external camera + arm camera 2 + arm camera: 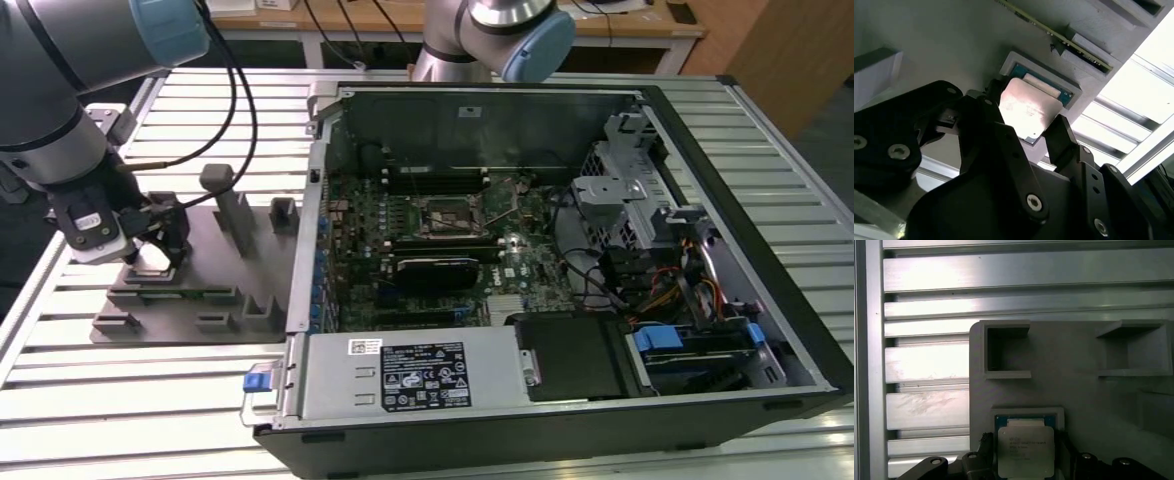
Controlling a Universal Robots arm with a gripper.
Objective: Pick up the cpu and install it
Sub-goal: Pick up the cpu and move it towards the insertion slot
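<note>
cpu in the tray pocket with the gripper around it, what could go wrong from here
1. The cpu lies in a shallow pocket of the grey tray with the gripper astride it; an off-centre grip could tilt it or snag it on the pocket's rim.
2. The socket sits deep inside the computer case, near cables, so the arm might clip something there.
</note>
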